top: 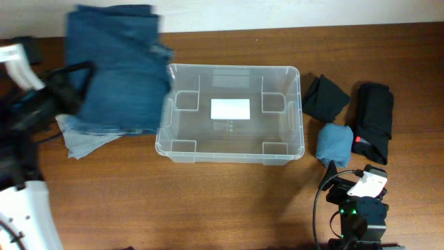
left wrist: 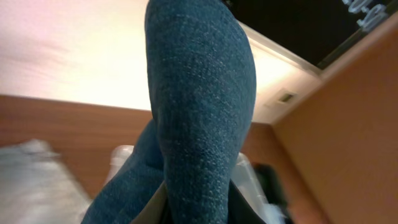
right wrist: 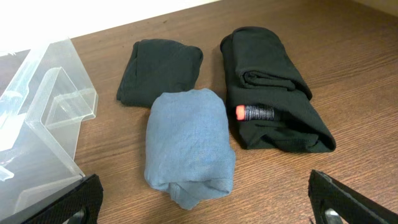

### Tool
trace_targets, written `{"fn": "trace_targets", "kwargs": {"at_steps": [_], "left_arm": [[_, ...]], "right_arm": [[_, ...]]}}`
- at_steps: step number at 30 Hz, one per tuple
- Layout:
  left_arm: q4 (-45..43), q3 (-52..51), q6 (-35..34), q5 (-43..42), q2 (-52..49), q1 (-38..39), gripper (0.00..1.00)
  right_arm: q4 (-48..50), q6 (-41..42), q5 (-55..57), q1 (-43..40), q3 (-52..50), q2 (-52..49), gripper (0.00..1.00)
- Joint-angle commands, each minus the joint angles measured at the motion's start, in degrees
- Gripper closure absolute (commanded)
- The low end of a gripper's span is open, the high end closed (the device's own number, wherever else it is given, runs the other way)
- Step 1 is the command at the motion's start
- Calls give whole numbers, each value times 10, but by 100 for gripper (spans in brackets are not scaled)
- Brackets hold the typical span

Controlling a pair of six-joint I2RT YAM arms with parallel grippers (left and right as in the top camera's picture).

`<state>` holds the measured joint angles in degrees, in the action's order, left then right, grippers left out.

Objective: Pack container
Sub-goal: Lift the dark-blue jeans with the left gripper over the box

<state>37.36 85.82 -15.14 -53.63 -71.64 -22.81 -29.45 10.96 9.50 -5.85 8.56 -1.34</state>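
The clear plastic container (top: 229,114) stands empty in the middle of the table, a white label on its base. My left gripper (top: 69,87) is shut on a folded blue denim garment (top: 118,69) and holds it raised, left of the container. In the left wrist view the denim (left wrist: 199,112) fills the middle of the frame and the jaws' dark tips show at the bottom edge. My right gripper (top: 345,182) is open and empty at the front right. In the right wrist view its fingers (right wrist: 202,208) flank a light blue rolled cloth (right wrist: 188,143), beside the container's corner (right wrist: 37,124).
A pale blue-grey cloth (top: 83,139) lies on the table under the lifted denim. Right of the container lie a folded black garment (top: 325,97), the light blue roll (top: 334,142) and a black rolled garment with a red tag (top: 373,121).
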Motion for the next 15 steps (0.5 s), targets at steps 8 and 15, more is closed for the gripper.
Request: {"fn": "trace_targets", "kwargs": {"at_steps": [8, 15], "left_arm": [[-131, 16, -163, 228, -68, 348, 100], [-166, 16, -230, 256, -175, 462, 100]], "right_arm": [[0, 5, 1, 2, -4, 3, 2], [0, 5, 1, 2, -4, 3, 2]]}}
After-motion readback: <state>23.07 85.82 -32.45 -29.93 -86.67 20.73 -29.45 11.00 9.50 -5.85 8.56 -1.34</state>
